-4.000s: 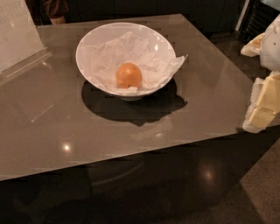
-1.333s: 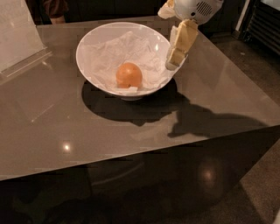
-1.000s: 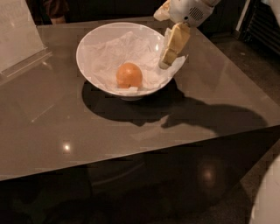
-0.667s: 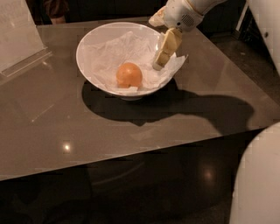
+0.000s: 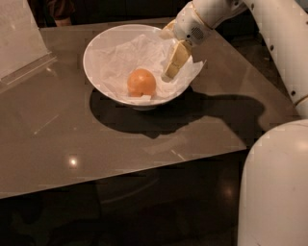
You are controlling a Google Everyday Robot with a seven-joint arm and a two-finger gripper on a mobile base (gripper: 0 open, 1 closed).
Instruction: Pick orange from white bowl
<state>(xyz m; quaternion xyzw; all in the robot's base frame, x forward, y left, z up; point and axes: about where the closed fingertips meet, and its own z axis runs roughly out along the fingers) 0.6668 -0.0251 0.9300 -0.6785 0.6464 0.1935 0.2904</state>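
Note:
The orange [image 5: 141, 82] lies in the middle of the white bowl [image 5: 94, 42], on the crumpled white paper [image 5: 118, 57] that lines it. The bowl stands on the glossy brown table [image 5: 72, 139], toward its far side. My gripper [image 5: 169, 56] comes in from the upper right on the white arm [image 5: 211, 12]. It hangs over the bowl's right inner side, just right of the orange and above it, without touching it. Its beige fingers [image 5: 176, 58] are apart, and nothing is held between them.
A clear plastic sign holder [image 5: 21, 45] stands at the table's far left. The table's right edge [image 5: 269, 81] and front edge [image 5: 144, 175] drop to a dark floor. My white body [image 5: 276, 187] fills the lower right.
My gripper came in from the right, moved over the bowl's right rim and dropped lower and left toward the orange. The orange and bowl have not moved.

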